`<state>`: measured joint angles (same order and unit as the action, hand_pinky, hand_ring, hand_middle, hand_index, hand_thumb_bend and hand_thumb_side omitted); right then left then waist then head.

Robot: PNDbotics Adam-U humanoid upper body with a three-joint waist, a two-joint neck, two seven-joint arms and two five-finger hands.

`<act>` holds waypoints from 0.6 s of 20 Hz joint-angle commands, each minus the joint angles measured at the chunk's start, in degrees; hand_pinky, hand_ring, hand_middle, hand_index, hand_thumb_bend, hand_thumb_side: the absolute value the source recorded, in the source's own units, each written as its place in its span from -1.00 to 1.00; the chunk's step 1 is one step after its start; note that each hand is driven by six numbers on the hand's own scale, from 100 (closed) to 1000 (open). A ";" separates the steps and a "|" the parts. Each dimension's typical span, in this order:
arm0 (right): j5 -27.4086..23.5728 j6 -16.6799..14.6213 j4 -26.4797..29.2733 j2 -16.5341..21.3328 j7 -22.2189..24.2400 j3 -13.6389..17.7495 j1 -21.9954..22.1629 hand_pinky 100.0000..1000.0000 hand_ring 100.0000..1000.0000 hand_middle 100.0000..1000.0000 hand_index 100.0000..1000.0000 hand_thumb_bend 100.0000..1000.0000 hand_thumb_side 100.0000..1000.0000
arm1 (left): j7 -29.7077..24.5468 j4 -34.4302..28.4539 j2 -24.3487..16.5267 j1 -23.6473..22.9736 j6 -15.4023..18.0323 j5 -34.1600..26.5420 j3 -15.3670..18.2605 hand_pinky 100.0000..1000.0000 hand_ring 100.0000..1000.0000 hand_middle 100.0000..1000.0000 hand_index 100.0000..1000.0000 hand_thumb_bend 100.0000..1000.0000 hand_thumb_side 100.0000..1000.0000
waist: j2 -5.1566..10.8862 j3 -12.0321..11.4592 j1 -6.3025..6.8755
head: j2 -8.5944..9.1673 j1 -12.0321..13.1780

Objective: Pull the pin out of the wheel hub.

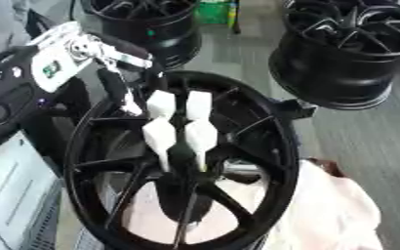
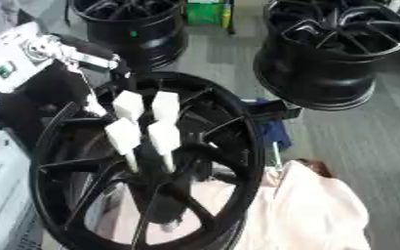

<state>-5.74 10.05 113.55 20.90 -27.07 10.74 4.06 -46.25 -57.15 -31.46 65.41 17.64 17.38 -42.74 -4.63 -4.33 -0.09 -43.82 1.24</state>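
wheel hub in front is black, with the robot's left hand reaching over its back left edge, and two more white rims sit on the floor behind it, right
Not quite: the two rims on the floor behind are black, not white, as the left eye view shows. The rest holds: the front wheel hub is black, and the left robot hand, with white fingers, reaches over its back left edge.

left hand [image 1: 178,129] over wheel hub [image 1: 263,146]; cloth [image 1: 331,210] right, two wheels [image 1: 344,53] behind

left arm [image 1: 58,61]: extended from upper left | left hand [image 1: 179,128]: fingers bent, pointing right and down
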 commanded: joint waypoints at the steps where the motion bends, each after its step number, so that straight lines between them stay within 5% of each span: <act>1: -0.22 0.05 1.01 0.60 -0.02 0.13 -0.32 0.36 0.39 0.46 0.49 -1.00 0.48 | -5.72 0.24 -0.17 0.90 6.26 -0.03 1.25 0.54 0.50 0.25 0.56 -0.30 -0.41 | 0.47 0.03 -0.08 | -0.30 0.12; 12: -0.43 0.26 1.03 0.17 0.16 0.04 -0.26 0.36 0.39 0.46 0.49 -1.00 0.48 | -5.72 0.13 0.34 0.82 6.05 -0.96 1.48 0.49 0.46 0.18 0.50 -0.38 -0.55 | 0.42 0.27 -0.08 | -0.21 0.28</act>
<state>-6.02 10.26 113.55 20.38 -26.92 10.56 4.08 -46.06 -56.77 -30.63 65.19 17.82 16.68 -42.30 -4.70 -4.17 -0.10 -43.82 1.35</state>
